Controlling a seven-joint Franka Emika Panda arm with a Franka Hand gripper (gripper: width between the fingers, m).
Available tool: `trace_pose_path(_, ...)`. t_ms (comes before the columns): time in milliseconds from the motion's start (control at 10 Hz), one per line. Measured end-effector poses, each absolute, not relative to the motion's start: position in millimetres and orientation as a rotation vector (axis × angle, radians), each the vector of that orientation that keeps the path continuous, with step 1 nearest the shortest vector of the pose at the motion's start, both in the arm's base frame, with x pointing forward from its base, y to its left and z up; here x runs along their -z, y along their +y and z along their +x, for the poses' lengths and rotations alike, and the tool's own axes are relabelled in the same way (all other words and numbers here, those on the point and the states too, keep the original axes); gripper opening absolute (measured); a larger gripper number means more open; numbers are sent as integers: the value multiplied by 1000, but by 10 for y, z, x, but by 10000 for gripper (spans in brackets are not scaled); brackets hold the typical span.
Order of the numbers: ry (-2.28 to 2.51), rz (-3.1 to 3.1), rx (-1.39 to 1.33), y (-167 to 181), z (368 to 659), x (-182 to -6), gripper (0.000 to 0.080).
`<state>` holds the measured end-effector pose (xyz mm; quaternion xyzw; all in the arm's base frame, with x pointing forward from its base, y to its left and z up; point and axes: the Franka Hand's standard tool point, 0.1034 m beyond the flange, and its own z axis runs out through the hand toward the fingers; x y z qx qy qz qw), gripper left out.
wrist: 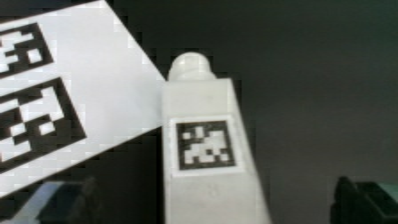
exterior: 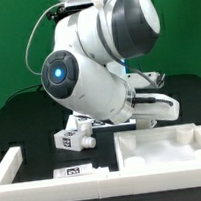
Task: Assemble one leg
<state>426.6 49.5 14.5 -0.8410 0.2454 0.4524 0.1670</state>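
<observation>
- Wrist view, nearest: the two dark fingertips [wrist: 370, 200] of the gripper [wrist: 212, 203] show at the frame's edges. They are spread wide apart, with black counter [wrist: 302, 90] visible between each one and the part.
- Between them is the leg [wrist: 205, 130], a stubby white post. Its square tag faces the camera and its narrowed tip points away from the fingers. It is not clamped.
- Just past the leg is the marker board [wrist: 71, 90], flat and white, with two large tags in sight. Its corner comes right up to the leg's side; I cannot tell whether they touch.
- Only the wrist view gives the finger spacing.
- Exterior view, front: a white border bar [exterior: 17, 163] runs along the near edge, and a small tagged white part [exterior: 71, 170] lies just behind it.
- To the exterior view's right is a white panel [exterior: 162, 132] with a raised rim.
- Further back, a white tagged piece [exterior: 72, 138] sits under the arm [exterior: 95, 69], which is bent low over the counter.
- The arm's bulk hides the fingers here, and I cannot pick out the leg.
</observation>
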Motion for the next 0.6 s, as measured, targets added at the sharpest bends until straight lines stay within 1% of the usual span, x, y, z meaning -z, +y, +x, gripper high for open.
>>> trace_pose_path(100,699,-2394,-1285,491,4274,-149,649)
trace_pose_path(200,699,-2394,-1285,490,4273,-148,533)
trace_pose_path(300,699,-2394,-1286,491,4271,-147,397)
trace_pose_path(400,699,-2394,-1286,491,4270,-146,397)
trace_pose_path(500,699,-2394,-1286,491,4270,-146,282)
trace_pose_path(600,699,-2398,-1280,493,4277,-148,282)
